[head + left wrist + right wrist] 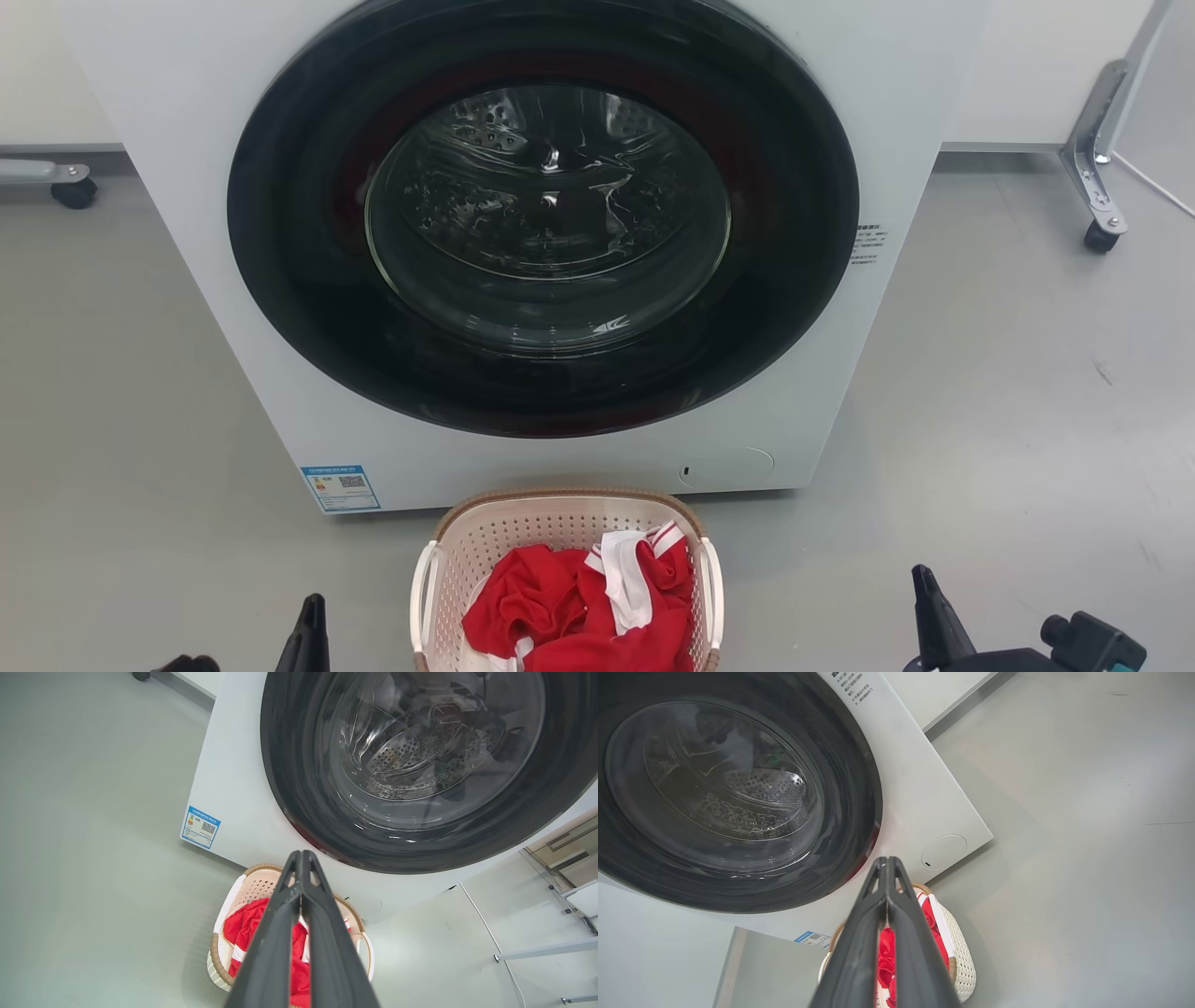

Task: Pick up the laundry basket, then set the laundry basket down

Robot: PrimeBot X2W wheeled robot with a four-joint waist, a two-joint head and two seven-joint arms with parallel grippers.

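Left fingers (pixel 275 933) and right fingers (pixel 861 942) closed, empty; flanking laundry basket (pixel 560 495) without touching.

We see open floor (pixel 140 560) on both sides of the laundry basket (pixel 523 537); the washing machine (pixel 187 112) stands just behind it.

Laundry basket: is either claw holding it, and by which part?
Nothing is held. The left claw and the right claw are both shut and empty, either side of the laundry basket, touching no part of it.
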